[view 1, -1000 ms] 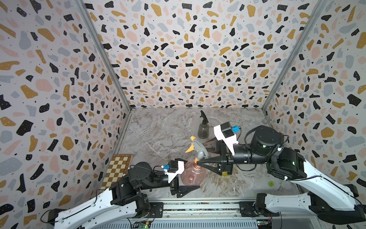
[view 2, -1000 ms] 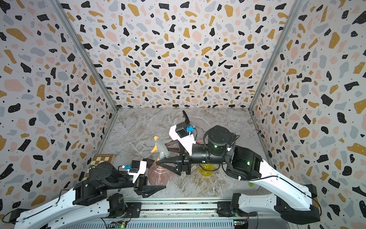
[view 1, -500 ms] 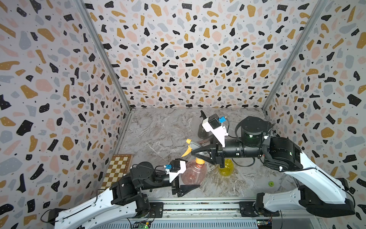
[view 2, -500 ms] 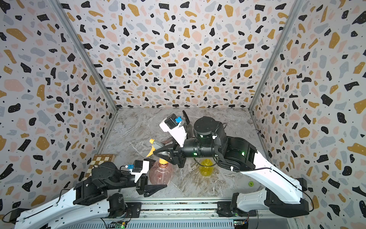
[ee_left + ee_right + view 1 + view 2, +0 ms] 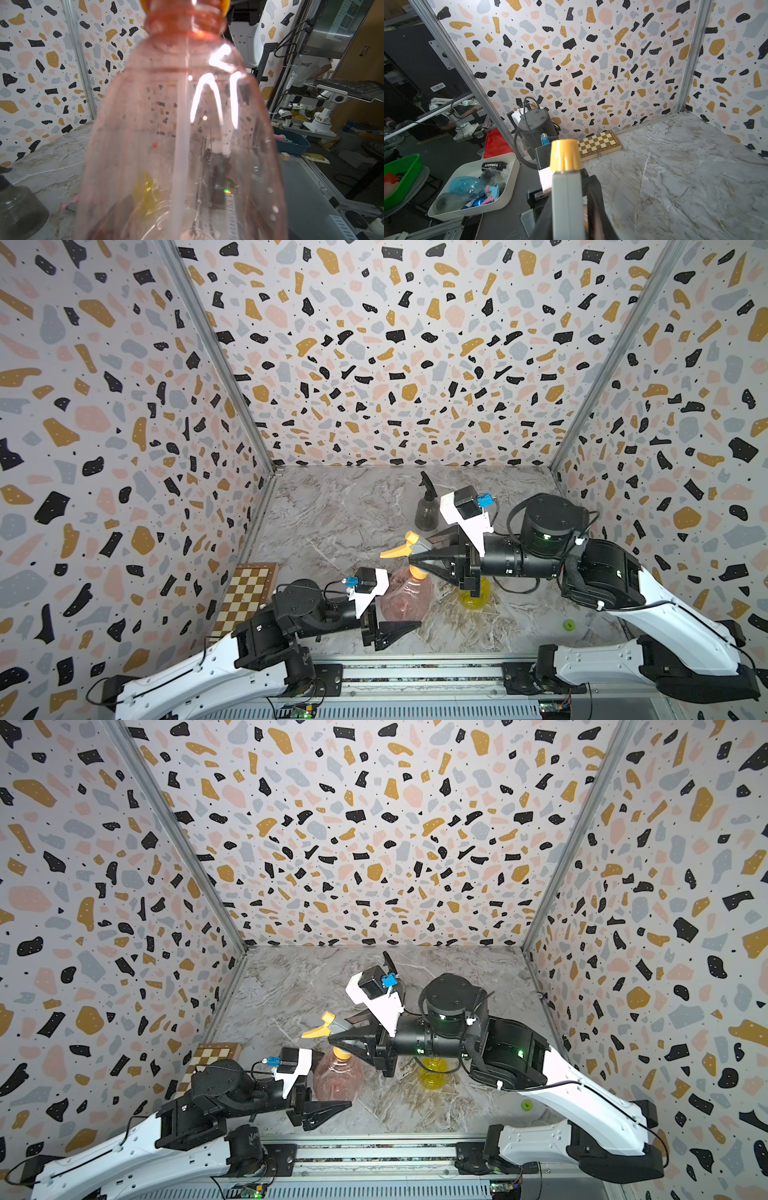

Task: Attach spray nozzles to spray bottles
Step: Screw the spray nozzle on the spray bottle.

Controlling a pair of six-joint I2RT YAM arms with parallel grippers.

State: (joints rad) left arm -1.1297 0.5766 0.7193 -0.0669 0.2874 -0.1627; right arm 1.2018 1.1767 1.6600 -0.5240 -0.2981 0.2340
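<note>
The pink spray bottle [image 5: 405,597] is held upright above the front of the table, and my left gripper [image 5: 401,610] is shut on its lower body. In the left wrist view this bottle [image 5: 145,135] fills the frame, with a white dip tube [image 5: 180,145] running down inside it. The grey-and-orange spray nozzle [image 5: 405,548] sits on the bottle's neck. My right gripper [image 5: 417,554] is shut on the nozzle's grey head [image 5: 566,203]. Further back, the smoky grey bottle [image 5: 427,512] carries a black nozzle. The yellow bottle [image 5: 473,598] stands under my right arm. A grey-and-pink nozzle [image 5: 71,204] lies on the table.
A wooden chessboard [image 5: 245,597] lies against the left wall. A small green object [image 5: 568,625] sits at the front right. Patterned walls close off three sides. Off the table, a white bin [image 5: 473,187] holds bottles.
My right gripper's jaws, open around the nozzle head a second ago, have closed on it, and the wrist has turned. The left arm and the pink bottle have stayed put.
</note>
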